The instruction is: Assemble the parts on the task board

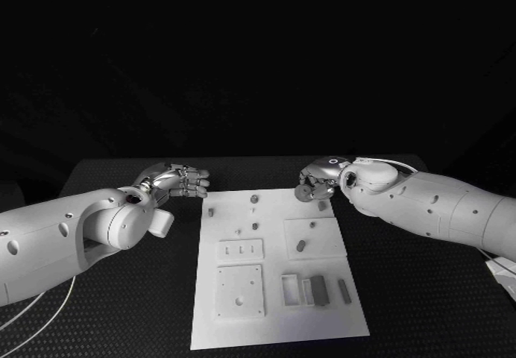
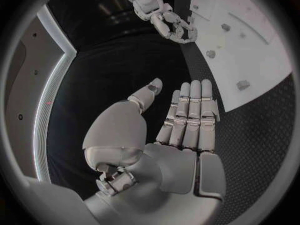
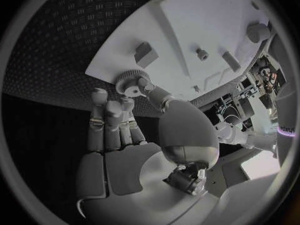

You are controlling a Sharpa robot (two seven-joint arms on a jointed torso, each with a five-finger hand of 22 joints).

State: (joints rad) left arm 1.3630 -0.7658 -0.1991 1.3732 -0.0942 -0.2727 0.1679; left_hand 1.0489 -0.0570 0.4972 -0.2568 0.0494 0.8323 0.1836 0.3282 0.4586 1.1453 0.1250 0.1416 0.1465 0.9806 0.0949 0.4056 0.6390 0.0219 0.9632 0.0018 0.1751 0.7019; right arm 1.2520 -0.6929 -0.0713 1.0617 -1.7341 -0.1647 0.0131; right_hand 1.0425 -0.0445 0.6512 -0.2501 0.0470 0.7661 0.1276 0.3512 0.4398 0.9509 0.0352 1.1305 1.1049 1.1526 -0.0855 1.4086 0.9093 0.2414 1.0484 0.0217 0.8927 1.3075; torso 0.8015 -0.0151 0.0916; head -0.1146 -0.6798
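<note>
The white task board (image 1: 274, 328) lies in the middle of the black table. My right hand (image 1: 319, 179) is down at the board's far right corner and pinches a small grey gear (image 3: 130, 80) between thumb and fingertips (image 3: 100, 97). A small block (image 3: 145, 54) and a peg (image 3: 201, 53) stand on the board (image 3: 206, 15) just in front of the gear. My left hand (image 1: 177, 181) is beside the board's far left corner, off the board; its fingers (image 2: 190, 110) are straight, the thumb is apart, and it holds nothing.
Several small pegs (image 1: 255, 212) stand in the board's far half. Raised square plates (image 1: 240, 291) sit on its left and right. Three oblong grey pieces (image 1: 318, 285) lie side by side near the front right. Bare black table (image 1: 430, 298) flanks both sides.
</note>
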